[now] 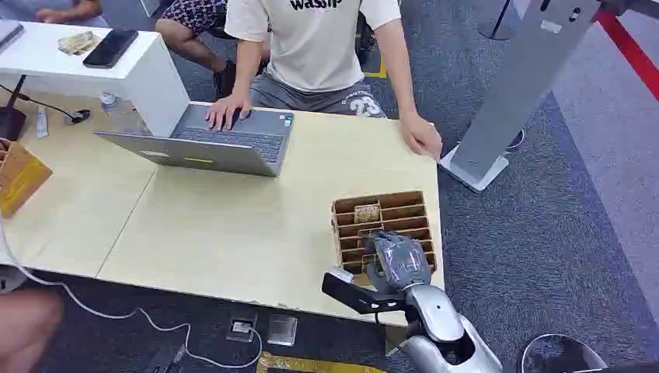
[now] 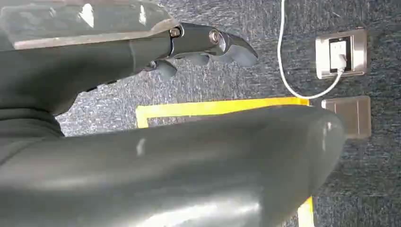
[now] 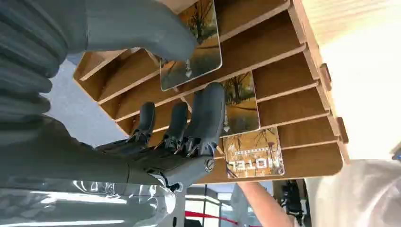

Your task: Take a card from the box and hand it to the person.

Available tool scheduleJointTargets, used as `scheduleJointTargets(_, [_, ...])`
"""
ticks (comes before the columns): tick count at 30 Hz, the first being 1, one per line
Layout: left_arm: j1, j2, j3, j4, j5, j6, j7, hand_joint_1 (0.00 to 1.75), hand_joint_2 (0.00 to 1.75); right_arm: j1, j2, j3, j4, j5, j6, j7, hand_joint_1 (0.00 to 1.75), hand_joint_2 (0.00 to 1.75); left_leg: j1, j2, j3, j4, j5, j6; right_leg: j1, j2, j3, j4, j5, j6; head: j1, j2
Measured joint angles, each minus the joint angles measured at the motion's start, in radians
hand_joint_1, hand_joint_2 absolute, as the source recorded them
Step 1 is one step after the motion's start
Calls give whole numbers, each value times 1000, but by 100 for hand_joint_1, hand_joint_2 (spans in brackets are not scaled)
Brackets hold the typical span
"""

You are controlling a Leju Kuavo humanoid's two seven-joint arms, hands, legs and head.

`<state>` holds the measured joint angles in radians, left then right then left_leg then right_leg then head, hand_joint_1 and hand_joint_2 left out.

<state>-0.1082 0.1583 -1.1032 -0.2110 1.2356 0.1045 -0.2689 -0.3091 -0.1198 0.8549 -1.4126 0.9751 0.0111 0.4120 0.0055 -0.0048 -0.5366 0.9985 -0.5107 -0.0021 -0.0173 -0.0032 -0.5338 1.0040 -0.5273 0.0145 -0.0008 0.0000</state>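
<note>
A card (image 3: 191, 45) stands in a slot of the wooden box (image 1: 381, 225) near the table (image 1: 233, 225) corner, touched by the right hand (image 1: 396, 260), whose fingers (image 3: 208, 116) reach into the slots; a firm hold cannot be told. The left hand (image 2: 208, 45) hangs with fingers curled, holding nothing. A person (image 1: 315, 47) sits across at a laptop (image 1: 206, 144).

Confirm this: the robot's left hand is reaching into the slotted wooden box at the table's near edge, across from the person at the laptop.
Not quite: it is the right hand, as the head view shows. It reaches into the slotted wooden box at the table's near edge, across from the person at the laptop.
</note>
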Motion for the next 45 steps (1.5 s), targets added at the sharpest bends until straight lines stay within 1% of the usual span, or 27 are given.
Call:
scheduleJointTargets(1, [0, 0, 0, 0, 0, 0, 0, 0, 0, 0, 1, 0, 2, 0, 0, 0, 94, 175, 0, 0, 0, 0, 0, 0, 0, 0, 0, 0, 0, 0, 0, 0])
scheduleJointTargets(2, [0, 0, 0, 0, 0, 0, 0, 0, 0, 0, 1, 0, 4, -2, -1, 0, 101, 175, 0, 0, 0, 0, 0, 0, 0, 0, 0, 0, 0, 0, 0, 0])
scheduleJointTargets(6, [0, 0, 0, 0, 0, -1, 0, 0, 0, 0, 3, 1, 12, -10, -3, -1, 98, 175, 0, 0, 0, 0, 0, 0, 0, 0, 0, 0, 0, 0, 0, 0])
scheduleJointTargets(9, [0, 0, 0, 0, 0, -2, 0, 0, 0, -1, 3, 1, 14, -13, -4, -1, 99, 175, 0, 0, 0, 0, 0, 0, 0, 0, 0, 0, 0, 0, 0, 0])
scheduleJointTargets(10, [0, 0, 0, 0, 0, -2, 0, 0, 0, -1, 3, 1, 15, -14, -5, -1, 105, 175, 0, 0, 0, 0, 0, 0, 0, 0, 0, 0, 0, 0, 0, 0])
scheduleJointTargets(11, [0, 0, 0, 0, 0, -2, 0, 0, 0, -1, 3, 0, 16, -15, -6, 0, 106, 175, 0, 0, 0, 0, 0, 0, 0, 0, 0, 0, 0, 0, 0, 0])
scheduleJointTargets(13, [0, 0, 0, 0, 0, -2, 0, 0, 0, -2, 3, 0, 17, -15, -8, 0, 106, 175, 0, 0, 0, 0, 0, 0, 0, 0, 0, 0, 0, 0, 0, 0])
scheduleJointTargets(14, [0, 0, 0, 0, 0, -2, 0, 0, 0, -2, 3, 0, 17, -15, -9, 0, 101, 175, 0, 0, 0, 0, 0, 0, 0, 0, 0, 0, 0, 0, 0, 0])
scheduleJointTargets(15, [0, 0, 0, 0, 0, -2, 0, 0, 0, -2, 3, 0, 18, -16, -10, 0, 101, 175, 0, 0, 0, 0, 0, 0, 0, 0, 0, 0, 0, 0, 0, 0])
scheduleJointTargets(16, [0, 0, 0, 0, 0, -2, 0, 0, 0, -2, 3, 0, 18, -18, -10, 0, 94, 175, 0, 0, 0, 0, 0, 0, 0, 0, 0, 0, 0, 0, 0, 0])
scheduleJointTargets(19, [0, 0, 0, 0, 0, -2, 0, 0, 0, -2, 3, 0, 19, -17, -10, 0, 99, 175, 0, 0, 0, 0, 0, 0, 0, 0, 0, 0, 0, 0, 0, 0])
scheduleJointTargets(21, [0, 0, 0, 0, -1, -2, 0, 0, 0, -2, 3, 0, 20, -17, -10, 0, 87, 175, 0, 0, 0, 0, 0, 0, 0, 0, 0, 0, 0, 0, 0, 0])
scheduleJointTargets(23, [0, 0, 0, 0, -1, -2, 0, 0, 0, -2, 3, 0, 22, -17, -10, 0, 93, 175, 0, 0, 0, 0, 0, 0, 0, 0, 0, 0, 0, 0, 0, 0])
scheduleJointTargets(24, [0, 0, 0, 0, -1, -2, 0, 0, 0, -2, 3, 0, 23, -17, -10, 0, 91, 175, 0, 0, 0, 0, 0, 0, 0, 0, 0, 0, 0, 0, 0, 0])
scheduleJointTargets(25, [0, 0, 0, 0, -2, -2, 0, 0, 0, -2, 3, 0, 24, -18, -10, 0, 82, 175, 0, 0, 0, 0, 0, 0, 0, 0, 0, 0, 0, 0, 0, 0])
scheduleJointTargets(26, [0, 0, 0, 0, -2, -2, 0, 0, 0, -2, 3, 0, 24, -18, -10, 0, 80, 175, 0, 0, 0, 0, 0, 0, 0, 0, 0, 0, 0, 0, 0, 0])
scheduleJointTargets(27, [0, 0, 0, 0, -3, -2, 0, 0, 0, -2, 3, 0, 25, -18, -10, 0, 73, 175, 0, 0, 0, 0, 0, 0, 0, 0, 0, 0, 0, 0, 0, 0])
scheduleJointTargets(28, [0, 0, 0, 0, -3, -2, 0, 0, 0, -2, 3, 0, 26, -21, -10, 0, 75, 175, 0, 0, 0, 0, 0, 0, 0, 0, 0, 0, 0, 0, 0, 0])
scheduleJointTargets(29, [0, 0, 0, 0, -3, -2, 0, 0, 0, -2, 3, 0, 26, -22, -10, 0, 82, 175, 0, 0, 0, 0, 0, 0, 0, 0, 0, 0, 0, 0, 0, 0])
scheduleJointTargets(33, [0, 2, 0, 0, -3, -2, 0, 0, 0, -2, 3, 0, 29, -33, -10, -4, 80, 175, 0, 0, 0, 0, 0, 0, 0, 0, 0, 0, 0, 0, 0, 0])
scheduleJointTargets(34, [0, 2, 0, 0, -3, -2, 0, 0, 0, -2, 3, 0, 30, -34, -10, -5, 75, 175, 0, 0, 0, 0, 0, 0, 0, 0, 0, 0, 0, 0, 0, 0])
scheduleJointTargets(37, [0, 2, 0, 0, -3, -2, 0, 0, 0, -2, 4, 0, 34, -35, -10, -7, 89, 175, 0, 0, 0, 0, 0, 0, 0, 0, 0, 0, 0, 0, 0, 0])
scheduleJointTargets(38, [0, 2, 0, 0, -3, -2, -1, 0, 0, -2, 4, 0, 35, -35, -10, -8, 91, 175, 0, 0, 0, 0, 0, 0, 0, 0, 0, 0, 0, 0, 0, 0])
scheduleJointTargets(40, [0, 2, 0, 0, -3, 0, 0, 0, 0, -3, 4, 0, 37, -35, -11, -9, 108, 175, 0, 0, 0, 0, 0, 0, 0, 0, 0, 0, 0, 0, 0, 0])
scheduleJointTargets(43, [0, 2, 0, 0, -3, 0, 0, 0, 0, -6, 4, 0, 38, -36, -12, -11, 108, 175, 0, 0, 0, 0, 0, 0, 0, 0, 0, 0, 0, 0, 0, 0])
scheduleJointTargets(44, [0, 2, 0, 0, -3, 1, 0, 0, 0, -7, 4, 0, 39, -36, -13, -11, 113, 175, 0, 0, 0, 0, 0, 0, 0, 0, 0, 0, 0, 0, 0, 0])
scheduleJointTargets(45, [0, 2, 0, 0, -3, 1, 0, 0, 0, -8, 4, 0, 39, -36, -13, -12, 113, 175, 0, 0, 0, 0, 0, 0, 0, 0, 0, 0, 0, 0, 0, 0])
